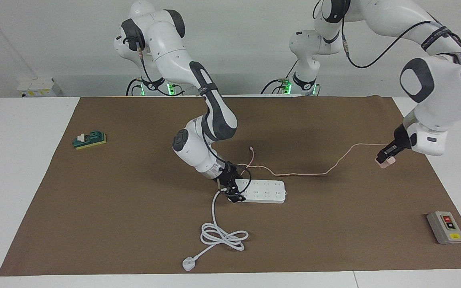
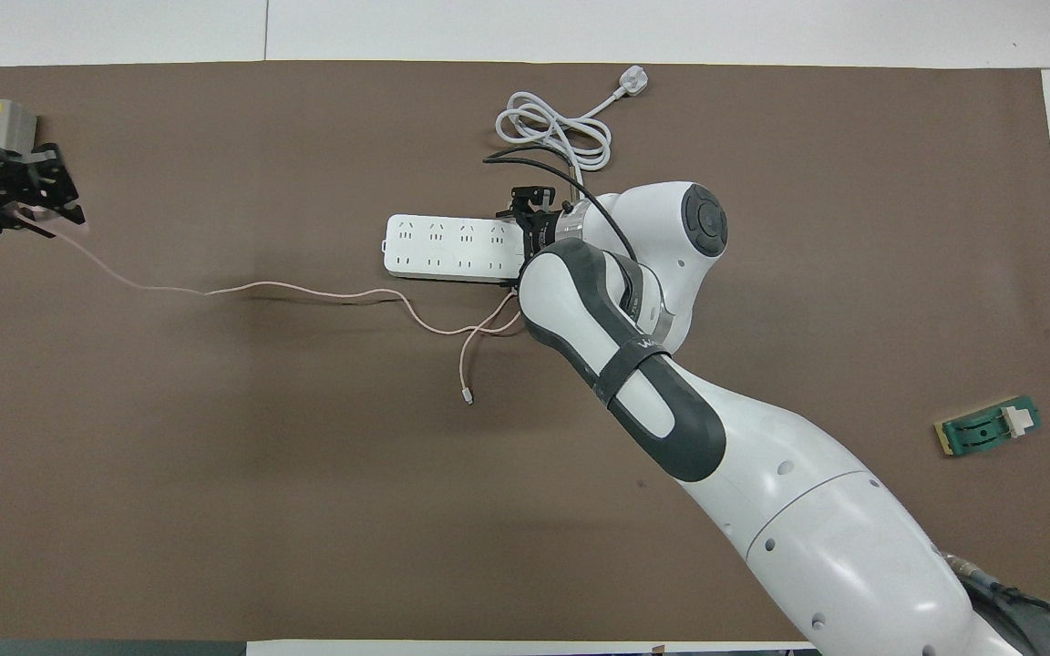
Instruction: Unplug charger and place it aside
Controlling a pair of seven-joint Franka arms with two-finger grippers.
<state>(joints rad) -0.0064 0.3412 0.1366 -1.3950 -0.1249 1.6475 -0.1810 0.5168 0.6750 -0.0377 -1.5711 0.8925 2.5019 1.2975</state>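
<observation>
Charger (image 1: 386, 162) sits pinched in the closed left gripper (image 1: 385, 158), high over the mat toward the left arm's end, well apart from the strip (image 1: 263, 191); I judge it is already unplugged and being carried aside. Its cable (image 1: 306, 173) trails back across the mat to a loose end near the strip. The right gripper (image 1: 234, 194) presses on the strip's cord end, seemingly to hold it down against the pull; whether its jaws are closed I cannot tell. The strip's cord (image 1: 220, 235) lies coiled farther from the robots than the strip.
</observation>
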